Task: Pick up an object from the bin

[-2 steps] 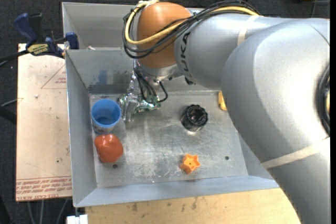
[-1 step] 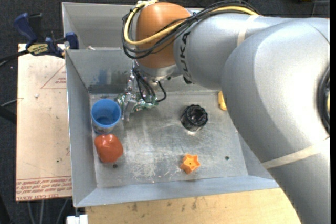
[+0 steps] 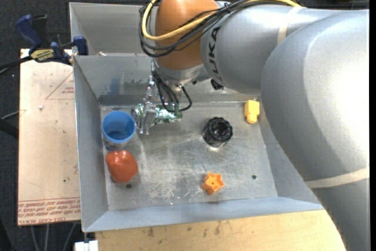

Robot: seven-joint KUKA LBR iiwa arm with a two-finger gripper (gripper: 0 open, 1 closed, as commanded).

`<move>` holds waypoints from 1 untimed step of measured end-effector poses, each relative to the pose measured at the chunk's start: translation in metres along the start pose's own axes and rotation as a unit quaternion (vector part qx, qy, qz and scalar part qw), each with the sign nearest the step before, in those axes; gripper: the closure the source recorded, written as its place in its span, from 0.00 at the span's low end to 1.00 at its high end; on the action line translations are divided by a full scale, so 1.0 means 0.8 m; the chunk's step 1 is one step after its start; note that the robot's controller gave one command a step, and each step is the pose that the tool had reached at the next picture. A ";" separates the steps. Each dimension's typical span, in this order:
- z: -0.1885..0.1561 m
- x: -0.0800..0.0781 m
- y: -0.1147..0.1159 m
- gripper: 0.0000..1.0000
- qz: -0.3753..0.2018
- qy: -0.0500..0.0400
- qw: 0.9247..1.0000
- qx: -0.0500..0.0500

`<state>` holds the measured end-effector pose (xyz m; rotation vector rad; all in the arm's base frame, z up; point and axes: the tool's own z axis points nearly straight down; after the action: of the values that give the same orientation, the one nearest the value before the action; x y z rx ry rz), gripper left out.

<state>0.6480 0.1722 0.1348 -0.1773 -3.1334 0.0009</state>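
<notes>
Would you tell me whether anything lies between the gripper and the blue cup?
Nothing visible does: the gripper hangs close beside the blue cup in the bin; the red ball lies nearer the camera, off that line.

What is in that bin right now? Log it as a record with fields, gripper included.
bin: grey metal bin, five loose things lying apart, no heap
gripper: gripper over the back left of the floor, just right of the blue cup
blue cup: blue cup upright, mouth up, by the left wall
red round thing: red round thing close in front of the cup
black round thing: black round thing near the middle
yellow block: yellow block at the right wall
orange star: orange star near the front wall
</notes>
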 end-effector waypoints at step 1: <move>-0.027 -0.005 -0.003 1.00 0.008 -0.010 1.000 -0.004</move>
<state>0.6519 0.1697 0.1561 -0.2049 -3.1526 -0.0107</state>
